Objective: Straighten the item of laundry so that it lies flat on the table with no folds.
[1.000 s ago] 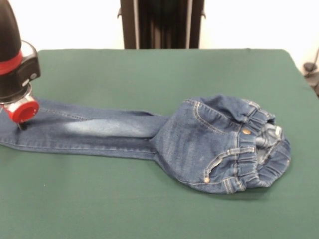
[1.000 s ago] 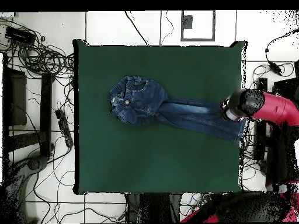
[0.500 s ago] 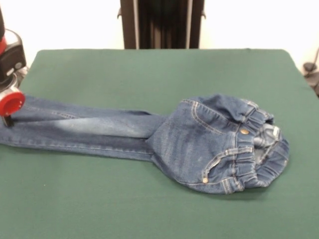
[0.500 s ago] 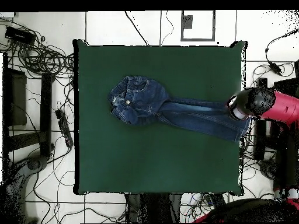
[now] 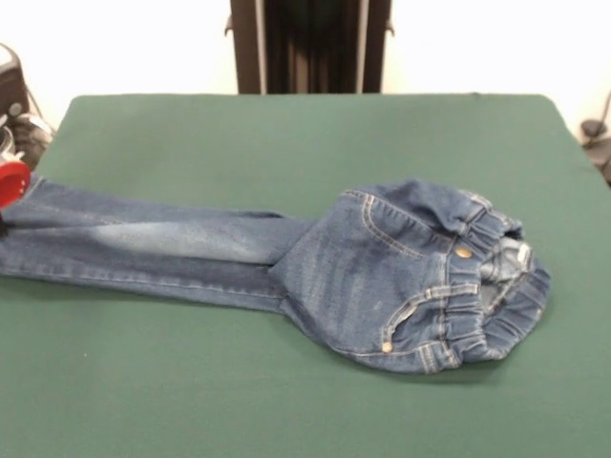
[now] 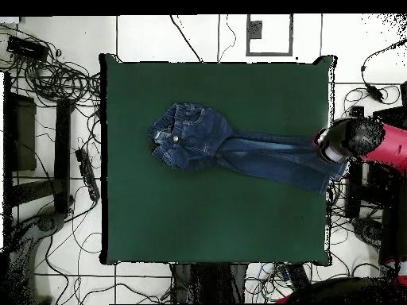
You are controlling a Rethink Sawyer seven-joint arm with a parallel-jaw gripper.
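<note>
The item of laundry, a small pair of blue jeans point(image 5: 382, 267), lies across the green table point(image 5: 286, 134). Its two legs lie together and stretch toward the left edge, with a pale faded patch on them. The seat is bunched and its elastic waistband point(image 5: 477, 286) gapes open at the right. My gripper point(image 5: 3, 205) shows only as a red collar at the left edge, raised a little above the table and shut on the leg ends. In the overhead view the jeans point(image 6: 215, 147) reach the table's right edge, where the gripper point(image 6: 332, 152) holds the hems.
A black pedestal point(image 5: 307, 46) stands behind the table's far edge. Overhead, cables and black stands point(image 6: 48, 87) crowd the floor left of the table point(image 6: 215, 222), and the red arm point(image 6: 385, 143) hangs over the right edge.
The gripper has pulled outward past the table edge, dragging the legs with it. The whole pair of jeans has slid a little that way, and the legs lie longer and straighter.
</note>
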